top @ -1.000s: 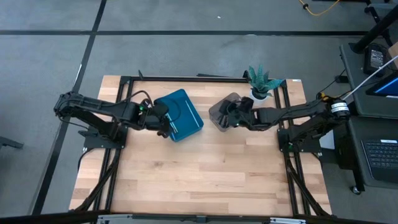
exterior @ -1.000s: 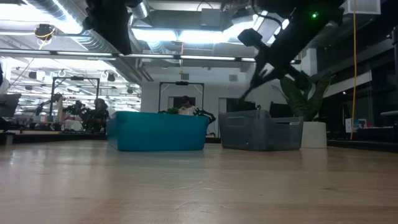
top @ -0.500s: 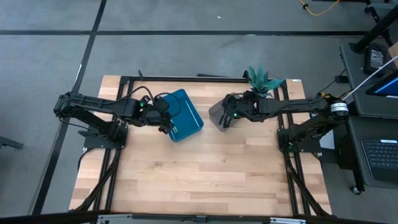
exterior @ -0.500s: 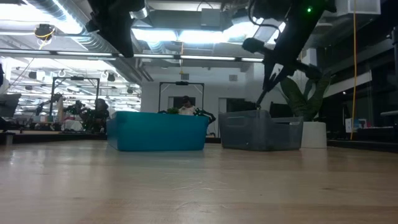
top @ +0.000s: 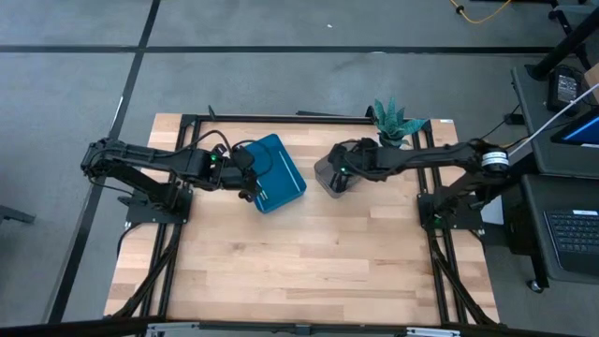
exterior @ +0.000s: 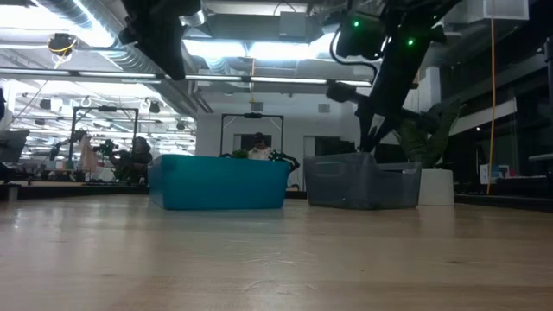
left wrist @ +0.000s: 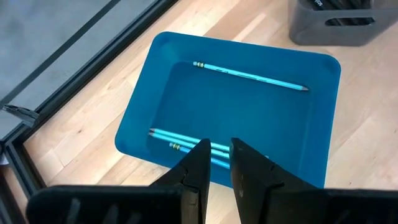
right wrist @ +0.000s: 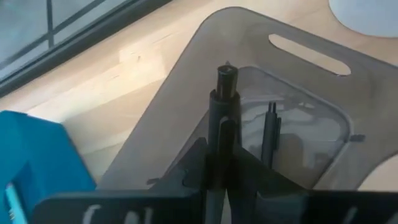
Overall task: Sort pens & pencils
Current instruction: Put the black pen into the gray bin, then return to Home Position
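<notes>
A black pen [right wrist: 222, 106] sits in my right gripper [right wrist: 219, 155], which is shut on it above the grey bin [top: 328, 173]. Another black pen [right wrist: 270, 134] lies inside that grey bin [right wrist: 186, 81]. My left gripper [left wrist: 219, 152] hovers open and holding nothing over the near side of the blue bin [left wrist: 323, 124]. One light blue pencil [left wrist: 249, 76] lies along the blue bin's floor, and others [left wrist: 180, 140] lie side by side just beyond my left fingertips. In the high view my left gripper [top: 251, 183] is at the blue bin's [top: 276, 173] left edge. My right gripper pinches the black pen between its two fingers, the pen lying along them. Its free end [right wrist: 226, 71] sticks out past the fingertips. The fingers slant down from the table's right, and the pen is lifted clear, pointing down into the grey bin [exterior: 361, 180].
A potted plant [top: 393, 122] in a white pot stands just beyond the grey bin at the table's far right. The two bins sit side by side on the far half of the wooden table [top: 299, 262]; its near half is bare wood. A black frame edges the table.
My right gripper has moved toward the table's left and far edge, sinking lower over the grey bin, and has tipped more steeply downward, carrying the black pen along.
</notes>
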You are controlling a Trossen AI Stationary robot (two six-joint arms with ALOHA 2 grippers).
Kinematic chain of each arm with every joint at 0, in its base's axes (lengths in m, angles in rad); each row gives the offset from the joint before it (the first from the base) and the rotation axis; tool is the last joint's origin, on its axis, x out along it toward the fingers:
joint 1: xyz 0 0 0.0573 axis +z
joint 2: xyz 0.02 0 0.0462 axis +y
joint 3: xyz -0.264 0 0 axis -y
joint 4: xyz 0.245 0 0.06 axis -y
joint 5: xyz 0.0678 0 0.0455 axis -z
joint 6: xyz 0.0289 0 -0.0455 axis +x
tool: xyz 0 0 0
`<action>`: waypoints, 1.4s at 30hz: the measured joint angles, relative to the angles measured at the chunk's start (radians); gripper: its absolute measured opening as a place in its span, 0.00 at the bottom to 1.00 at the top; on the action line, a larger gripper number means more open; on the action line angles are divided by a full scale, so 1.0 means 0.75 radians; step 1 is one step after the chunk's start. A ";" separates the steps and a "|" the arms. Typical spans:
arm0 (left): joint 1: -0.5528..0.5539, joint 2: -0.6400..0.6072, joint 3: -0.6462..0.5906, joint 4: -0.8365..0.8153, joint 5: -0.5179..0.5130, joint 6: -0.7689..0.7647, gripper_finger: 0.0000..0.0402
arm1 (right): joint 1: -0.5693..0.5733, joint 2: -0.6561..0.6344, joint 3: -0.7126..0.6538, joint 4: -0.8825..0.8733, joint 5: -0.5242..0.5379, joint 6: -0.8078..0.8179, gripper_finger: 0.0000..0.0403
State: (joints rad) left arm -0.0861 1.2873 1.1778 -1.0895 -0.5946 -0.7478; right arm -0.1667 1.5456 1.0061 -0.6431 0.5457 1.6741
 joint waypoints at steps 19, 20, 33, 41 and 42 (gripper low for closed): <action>-0.001 0.000 0.000 -0.037 -0.012 0.001 0.14 | -0.029 0.141 -0.001 0.060 -0.047 0.003 0.09; -0.001 0.000 0.000 -0.037 -0.014 0.001 0.14 | -0.032 0.146 -0.001 0.060 -0.053 0.004 0.09; -0.001 0.000 0.000 -0.034 -0.022 0.025 0.14 | -0.036 0.164 -0.001 0.063 0.000 0.023 0.15; -0.001 0.000 0.000 -0.032 -0.024 0.025 0.14 | -0.036 0.164 -0.001 0.064 0.001 0.022 0.24; -0.001 0.000 0.000 -0.032 -0.024 0.025 0.14 | -0.035 0.164 -0.001 0.064 0.001 0.022 0.25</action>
State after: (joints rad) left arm -0.0872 1.2873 1.1778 -1.1133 -0.6125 -0.7288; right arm -0.1928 1.6684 1.0058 -0.5951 0.5461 1.6907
